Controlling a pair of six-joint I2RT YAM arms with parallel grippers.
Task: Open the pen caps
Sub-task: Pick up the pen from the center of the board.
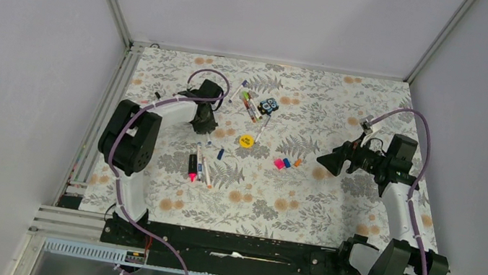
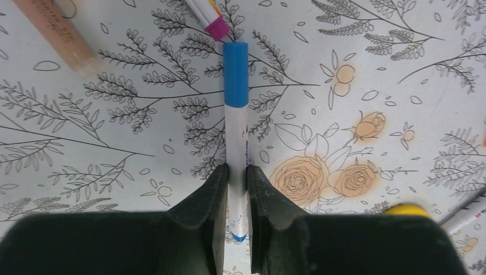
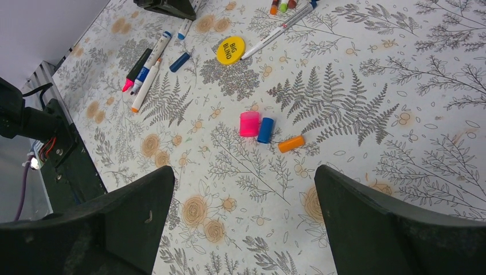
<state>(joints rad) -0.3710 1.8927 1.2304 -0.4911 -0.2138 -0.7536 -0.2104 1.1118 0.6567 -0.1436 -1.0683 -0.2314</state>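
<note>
Here, a white-barrelled pen is shown clamped at its lower barrel between the closed jaws of the left gripper, over the left side of the flower-printed table. Its blue cap is seated on the end pointing away from the wrist camera. Whether the pen is lifted or lies on the cloth cannot be told. Just beyond the cap, the magenta end of a second pen is seen, and a peach-coloured barrel lies off to the upper left. The right gripper is held above the right side of the table with its jaws spread wide and nothing between them. Ahead of it, three loose caps are grouped on the cloth: a pink cap touching a blue one, and an orange cap just beside them. Further off, a yellow disc is seen, with a pink-and-black highlighter laid among several pens near the left arm.
</note>
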